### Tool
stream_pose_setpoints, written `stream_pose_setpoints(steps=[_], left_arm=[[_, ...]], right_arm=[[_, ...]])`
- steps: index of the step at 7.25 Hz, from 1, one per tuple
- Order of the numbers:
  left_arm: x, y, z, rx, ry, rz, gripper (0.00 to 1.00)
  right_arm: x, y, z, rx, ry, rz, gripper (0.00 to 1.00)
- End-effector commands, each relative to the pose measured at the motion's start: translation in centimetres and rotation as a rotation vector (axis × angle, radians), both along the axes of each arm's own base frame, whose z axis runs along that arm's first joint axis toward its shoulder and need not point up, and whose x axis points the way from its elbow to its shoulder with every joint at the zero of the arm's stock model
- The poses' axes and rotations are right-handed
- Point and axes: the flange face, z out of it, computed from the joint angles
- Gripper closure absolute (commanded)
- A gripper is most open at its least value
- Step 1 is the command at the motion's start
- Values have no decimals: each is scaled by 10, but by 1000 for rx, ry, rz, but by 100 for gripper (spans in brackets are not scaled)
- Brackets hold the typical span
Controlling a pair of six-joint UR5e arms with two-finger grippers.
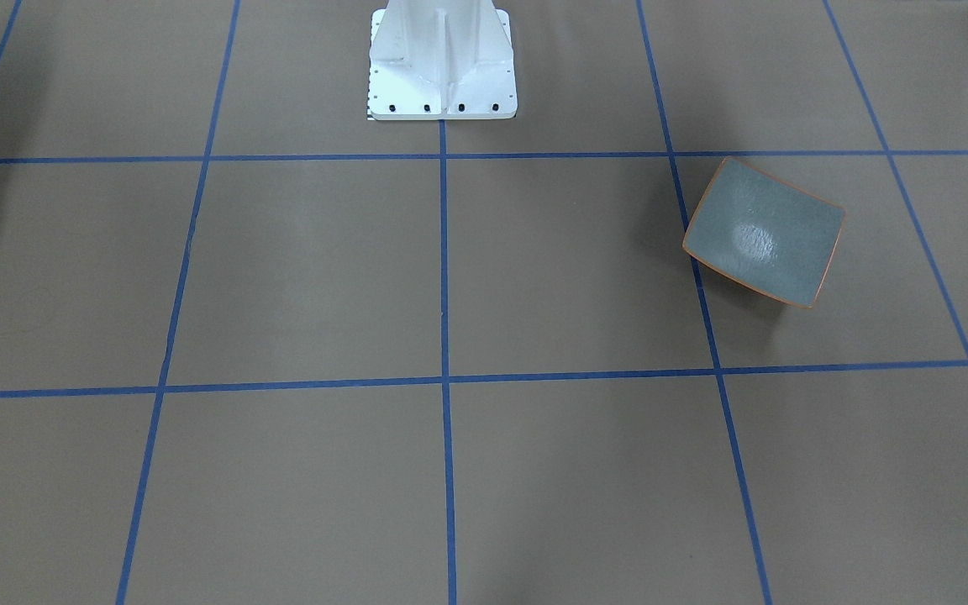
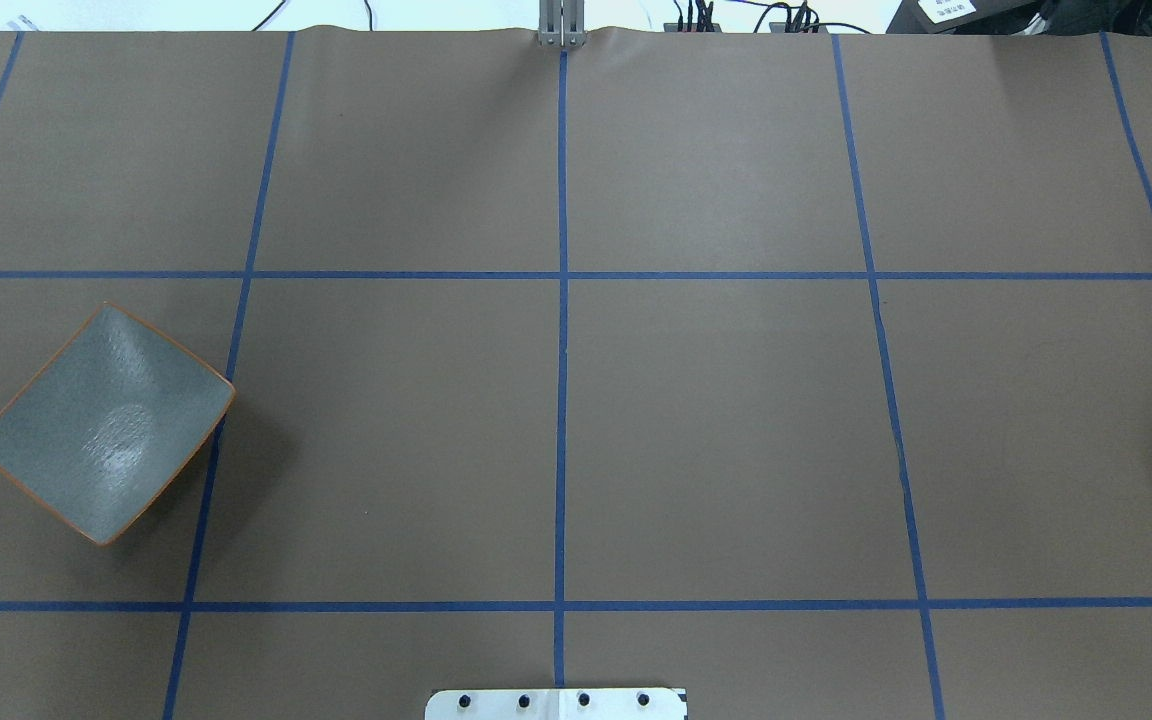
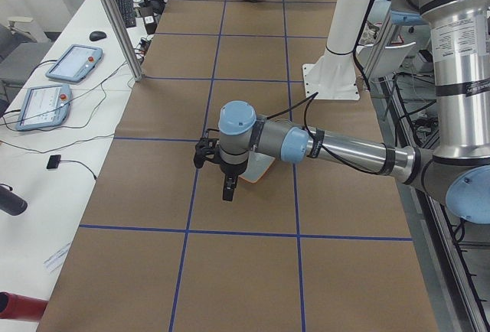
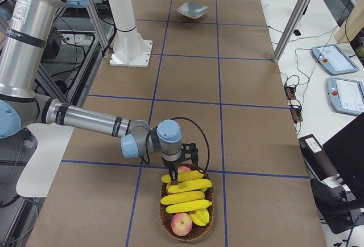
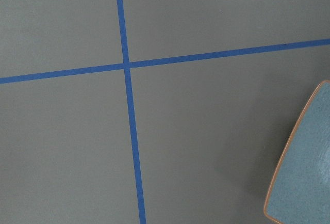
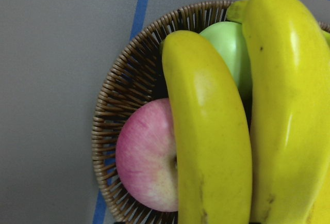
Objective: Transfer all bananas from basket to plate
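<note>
Fingers [image 3: 228, 186], left gripper [image 3: 227, 194]: seen from side only, I cannot tell open or closed; hangs above table [image 2: 716, 420] just beside plate [image 2: 101, 420]. Right gripper [image 4: 173, 182]: fingers still mostly open, closing; hangs low over wicker basket [image 4: 163, 215] at table's right end. Bananas [image 4: 183, 197]: all in basket, lying over pink apple [image 6: 147, 162] and green apple [image 6: 229, 43]. Plate: table's left side, well apart from basket.
</note>
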Motion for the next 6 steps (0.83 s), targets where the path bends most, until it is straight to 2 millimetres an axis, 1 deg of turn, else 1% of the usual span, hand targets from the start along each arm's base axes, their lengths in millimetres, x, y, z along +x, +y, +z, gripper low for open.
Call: stream_pose_setpoints(steps=[1, 3, 4, 5, 6], left_arm=[[0, 0, 0, 0, 0, 0, 0], [0, 0, 0, 0, 0, 0, 0], [0, 0, 0, 0, 0, 0, 0], [0, 0, 0, -2, 0, -1, 0], [0, 0, 0, -2, 0, -1, 0]], right_arm=[[0, 0, 1, 6, 3, -9, 47], [-1, -4, -1, 14, 2, -12, 89], [-1, -4, -1, 15, 0, -12, 100], [-1, -6, -6, 24, -2, -12, 100], [-2, -10, -20, 52, -9, -11, 100]])
